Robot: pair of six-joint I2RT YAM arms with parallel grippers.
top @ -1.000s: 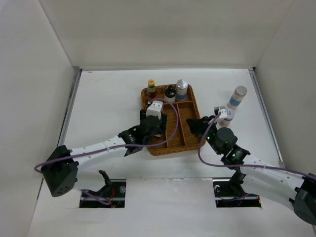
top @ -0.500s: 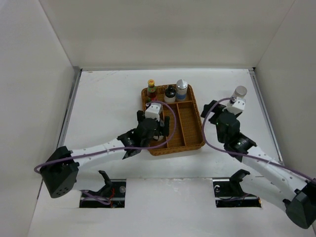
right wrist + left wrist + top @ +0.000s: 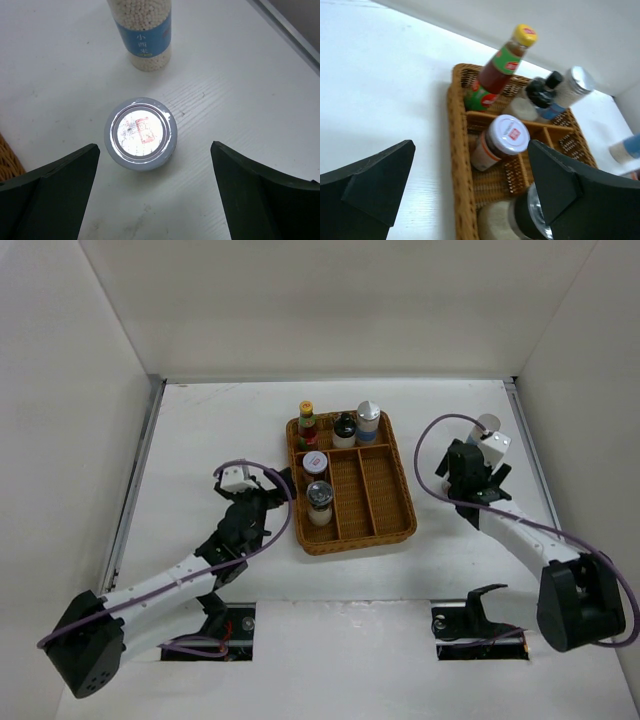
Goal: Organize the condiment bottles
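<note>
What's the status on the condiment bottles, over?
Left jaws open, empty, beside wicker tray. Right jaws open above grey-lidded jar, blue-banded bottle beyond. Five bottles in tray. Nothing blocking.

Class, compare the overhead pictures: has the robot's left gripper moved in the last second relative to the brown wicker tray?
Yes. The left gripper has drawn back leftward off the brown wicker tray and now sits beside its left edge.

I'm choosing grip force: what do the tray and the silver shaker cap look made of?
Tray: woven wicker or rattan, matt brown, going by the visible weave. Shaker cap: probably metal or metallised plastic, since it shines silver.
</note>
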